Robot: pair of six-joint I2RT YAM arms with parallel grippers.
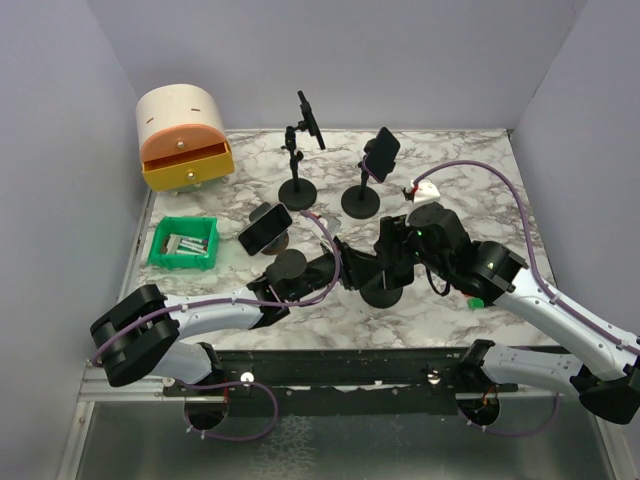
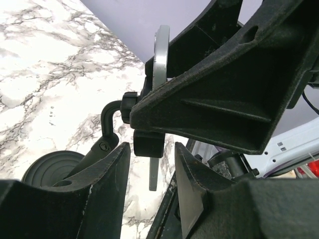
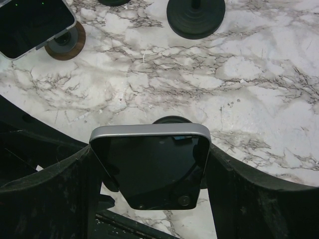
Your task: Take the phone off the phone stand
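Marble surface (image 3: pixel 259 74), centre frame: right tool (image 3: pixel 149 154) clamped across the phone (image 3: pixel 149 172); left tool (image 2: pixel 152 149) apart around the stand (image 2: pixel 107 127). Best to brace that, then lift straight up.

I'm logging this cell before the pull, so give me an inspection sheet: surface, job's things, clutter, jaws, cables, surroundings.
Surface: white marble table.
Job's things: phone sits in its stand, front middle of the table.
Clutter: three more loaded stands; green bin; drawer box; small white item.
Grippers: right gripper, jaws closed on the phone's edges; left gripper, jaws straddle the stand's clamp, contact unclear.
Cables: purple cables run along both arms, one arcing over the table's right side.
Surroundings: plain grey walls on three sides.
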